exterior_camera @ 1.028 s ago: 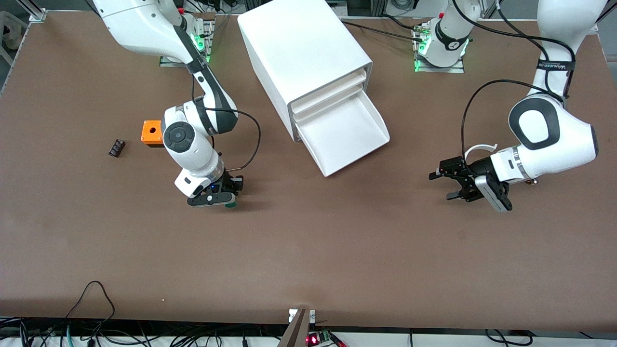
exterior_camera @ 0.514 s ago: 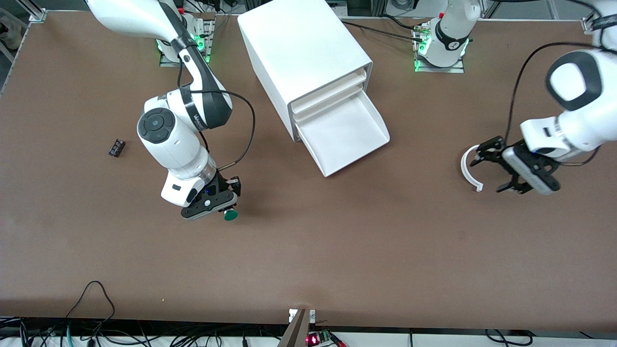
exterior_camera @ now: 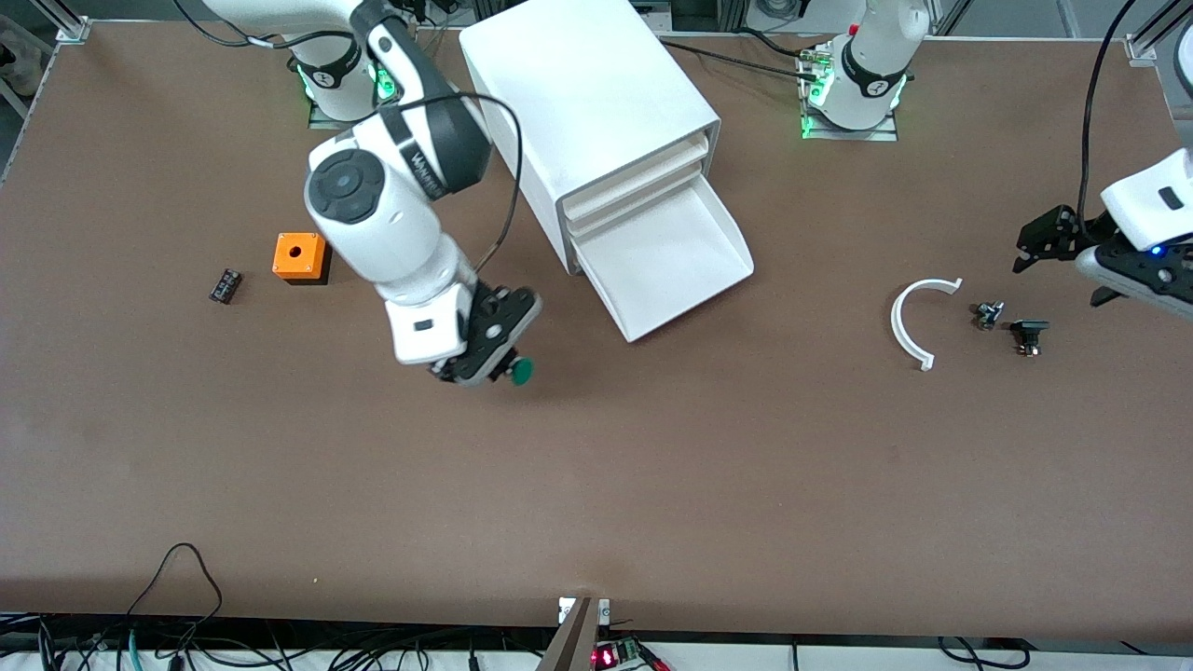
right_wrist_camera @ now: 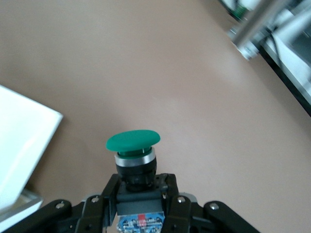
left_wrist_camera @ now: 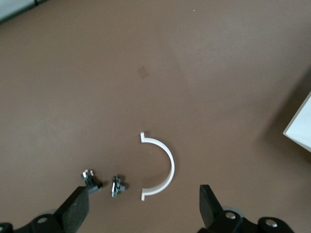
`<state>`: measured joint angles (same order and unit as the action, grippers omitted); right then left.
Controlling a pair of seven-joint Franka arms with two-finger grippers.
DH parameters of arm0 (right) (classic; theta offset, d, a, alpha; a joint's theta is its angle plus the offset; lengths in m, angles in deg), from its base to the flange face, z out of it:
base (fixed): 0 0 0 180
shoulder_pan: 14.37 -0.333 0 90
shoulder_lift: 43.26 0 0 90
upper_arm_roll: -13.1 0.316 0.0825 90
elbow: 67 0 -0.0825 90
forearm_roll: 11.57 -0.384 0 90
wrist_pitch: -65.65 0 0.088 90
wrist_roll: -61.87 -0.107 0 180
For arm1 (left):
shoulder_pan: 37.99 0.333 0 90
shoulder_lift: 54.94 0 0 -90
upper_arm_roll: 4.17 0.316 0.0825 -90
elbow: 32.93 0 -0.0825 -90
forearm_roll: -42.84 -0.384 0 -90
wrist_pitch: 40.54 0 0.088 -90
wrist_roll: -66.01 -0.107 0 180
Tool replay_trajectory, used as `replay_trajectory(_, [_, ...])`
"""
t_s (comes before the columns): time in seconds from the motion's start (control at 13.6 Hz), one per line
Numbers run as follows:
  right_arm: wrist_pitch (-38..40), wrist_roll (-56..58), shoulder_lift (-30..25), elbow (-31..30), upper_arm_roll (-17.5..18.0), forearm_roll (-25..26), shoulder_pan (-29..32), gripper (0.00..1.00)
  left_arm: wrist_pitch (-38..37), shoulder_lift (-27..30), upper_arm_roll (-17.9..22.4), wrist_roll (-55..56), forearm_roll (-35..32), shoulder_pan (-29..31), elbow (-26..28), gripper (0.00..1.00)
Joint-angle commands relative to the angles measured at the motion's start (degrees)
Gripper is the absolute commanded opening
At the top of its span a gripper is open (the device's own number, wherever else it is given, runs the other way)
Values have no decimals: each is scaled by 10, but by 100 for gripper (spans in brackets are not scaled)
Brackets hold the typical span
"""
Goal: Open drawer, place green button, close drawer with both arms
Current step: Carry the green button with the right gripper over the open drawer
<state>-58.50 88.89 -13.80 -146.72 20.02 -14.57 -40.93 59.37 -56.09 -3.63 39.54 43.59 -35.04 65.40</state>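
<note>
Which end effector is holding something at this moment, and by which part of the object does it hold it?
The right end effector holds the button by its black body, green cap pointing outward. The left end effector is open and holds nothing.

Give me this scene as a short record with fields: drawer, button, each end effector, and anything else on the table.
drawer: lowest drawer of the cabinet pulled out, nothing seen in it
button: green button held in the air over the table, not yet over the drawer
right end effector: shut on button
left end effector: open, holding nothing, at the left arm's end of the table
other items: orange cube, small black part, white arc, two small parts beside the arc
</note>
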Motion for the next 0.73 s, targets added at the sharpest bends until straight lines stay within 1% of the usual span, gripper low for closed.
replay_trajectory(0.0, [16, 39, 21, 43, 42, 16, 0, 22, -68, 1, -2, 96, -18, -4, -35, 100])
replay_trajectory(0.07, [16, 64, 31, 54, 55, 17, -2, 22, -80, 1, -4, 126, -18, -4, -44, 100])
replay_trajectory(0.22, [32, 117, 50, 74, 61, 18, -19, 22, -87, 1, -6, 161, -18, -5, -49, 100])
replay_trajectory(0.37, [65, 168, 84, 125, 60, 19, -43, 22, -87, 1, -8, 185, -17, -6, -50, 100])
replay_trajectory(0.51, [114, 199, 120, 187, 59, 35, -78, 22, -89, 1, -8, 214, -17, -6, -50, 100])
replay_trajectory(0.59, [128, 200, 129, 202, 59, 51, -95, 22, -93, 1, -8, 218, -17, -6, -53, 100])
replay_trajectory(0.66, [130, 200, 129, 202, 59, 72, -115, 22, -94, 1, -9, 219, -17, -6, -58, 100])
